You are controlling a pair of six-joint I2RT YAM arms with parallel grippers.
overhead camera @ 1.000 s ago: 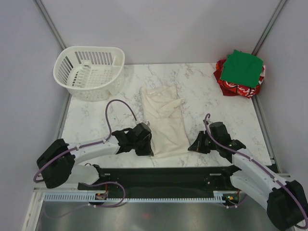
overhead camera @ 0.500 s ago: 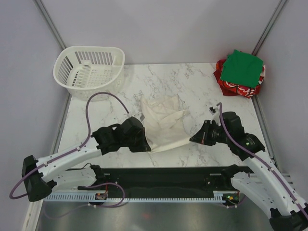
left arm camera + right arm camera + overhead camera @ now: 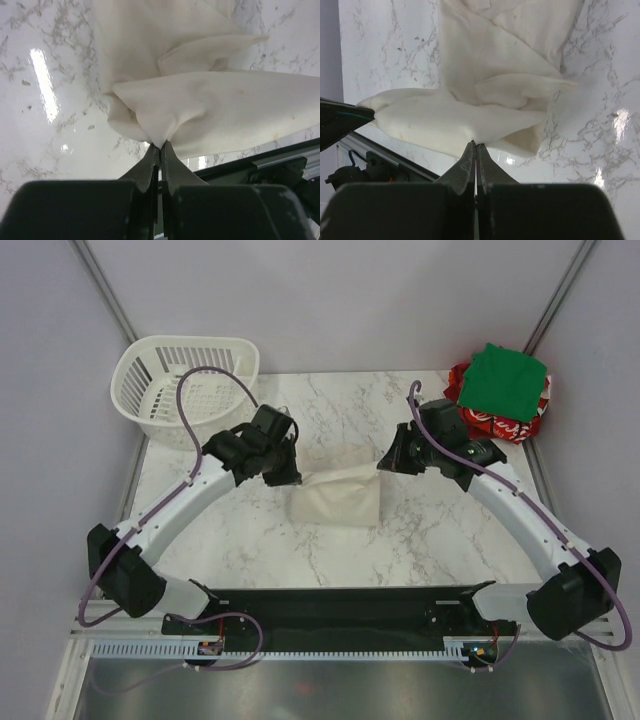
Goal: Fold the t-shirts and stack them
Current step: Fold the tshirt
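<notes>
- I see a glossy white marble-patterned counter [image 3: 430,540] with grey veining.
- A plain pale lilac-grey back wall [image 3: 330,300], left wall [image 3: 50,390] and right wall [image 3: 600,410] box it in.
- A left strut [image 3: 100,285] and a right strut [image 3: 565,290], both metal, run along the back corners.
- A black rail [image 3: 340,605] lines the near edge.
- A bright glare streak [image 3: 42,82] lies on the counter in my left wrist view.

You see only the rim of the red tee [image 3: 478,422]. The green tee [image 3: 508,380] covers the rest, and the white lettering is too small to read. From above, the cream tee's [image 3: 340,502] lifted corners hide under the left gripper [image 3: 284,474] and right gripper [image 3: 388,462]. Both wrist views cut it off at the top.
</notes>
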